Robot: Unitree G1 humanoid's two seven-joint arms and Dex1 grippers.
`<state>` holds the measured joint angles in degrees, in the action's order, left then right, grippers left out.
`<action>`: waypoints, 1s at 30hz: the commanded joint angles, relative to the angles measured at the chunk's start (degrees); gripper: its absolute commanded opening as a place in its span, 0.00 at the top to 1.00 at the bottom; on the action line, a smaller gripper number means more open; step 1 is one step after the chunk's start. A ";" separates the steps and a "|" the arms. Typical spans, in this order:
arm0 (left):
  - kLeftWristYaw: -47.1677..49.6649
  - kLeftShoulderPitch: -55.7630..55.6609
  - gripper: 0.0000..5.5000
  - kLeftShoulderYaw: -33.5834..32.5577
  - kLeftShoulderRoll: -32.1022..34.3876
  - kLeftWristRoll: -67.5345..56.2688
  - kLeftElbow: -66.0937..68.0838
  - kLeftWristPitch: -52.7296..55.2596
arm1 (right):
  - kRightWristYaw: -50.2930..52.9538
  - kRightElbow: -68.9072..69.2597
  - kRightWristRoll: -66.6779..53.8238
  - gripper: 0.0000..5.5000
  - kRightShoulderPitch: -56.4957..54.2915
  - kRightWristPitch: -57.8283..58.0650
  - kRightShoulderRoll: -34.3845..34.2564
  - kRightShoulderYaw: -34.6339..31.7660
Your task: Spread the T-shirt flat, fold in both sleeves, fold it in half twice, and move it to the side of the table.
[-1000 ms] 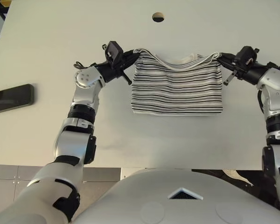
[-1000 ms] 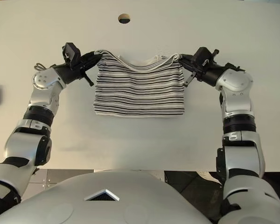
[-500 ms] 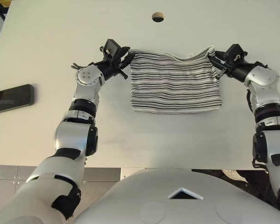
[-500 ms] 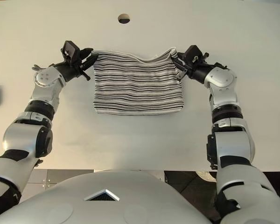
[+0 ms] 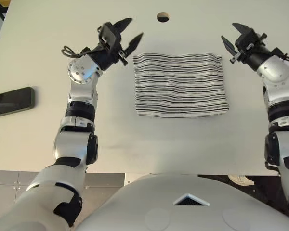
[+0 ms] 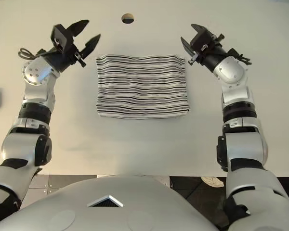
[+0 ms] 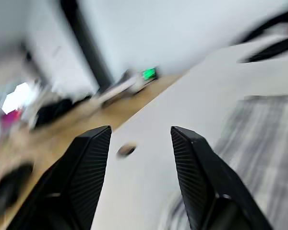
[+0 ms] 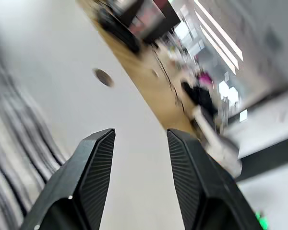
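The striped T-shirt point(image 5: 180, 84) lies folded into a flat rectangle in the middle of the white table point(image 5: 48, 57). My left gripper point(image 5: 130, 32) is raised just off the shirt's far left corner, open and empty. My right gripper point(image 5: 232, 34) hangs off the far right corner, open as well with nothing in it. In the left wrist view the two dark fingers point(image 7: 86, 167) frame the table, with the striped cloth point(image 7: 259, 139) to one side. The right wrist view has its fingers point(image 8: 93, 172) apart over the table and a strip of the shirt point(image 8: 9, 143).
A dark flat device point(image 5: 10, 101) lies at the table's left edge. A round cable hole point(image 5: 163, 17) sits in the table beyond the shirt. The table's near edge runs just in front of my body.
Both grippers let go of the shirt's far edge, opened, and lifted outward and away. The raised top layer dropped flat onto the folded shirt.
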<state>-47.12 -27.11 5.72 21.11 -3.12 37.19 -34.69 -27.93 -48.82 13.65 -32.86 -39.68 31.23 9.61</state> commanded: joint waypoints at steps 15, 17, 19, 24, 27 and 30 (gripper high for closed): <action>0.57 8.25 0.58 21.50 15.87 35.40 -14.37 -5.62 | -25.05 21.44 10.27 0.64 10.86 2.74 14.24 16.86; 8.42 4.11 0.58 25.19 17.22 46.00 -10.40 -8.19 | -32.46 29.34 5.67 0.64 14.50 6.61 17.09 17.91; 18.07 -0.72 0.58 28.82 17.92 55.80 -7.28 -9.14 | -37.54 36.58 1.74 0.64 17.41 11.05 19.00 18.42; 44.27 -17.29 0.58 39.77 18.32 78.53 -2.26 -7.34 | -40.68 47.90 -3.23 0.64 19.97 16.38 17.16 19.72; 52.04 -19.82 0.58 42.98 17.09 82.64 -0.82 -8.11 | -37.13 48.45 -3.46 0.64 19.71 15.21 13.36 19.34; 59.53 -21.67 0.58 46.71 16.70 86.92 0.66 -7.91 | -33.25 46.89 -2.52 0.64 18.51 13.48 10.31 18.40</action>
<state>8.88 -47.23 50.10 37.59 81.43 36.80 -42.67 -62.71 -1.19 10.25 -13.50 -25.55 42.62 28.42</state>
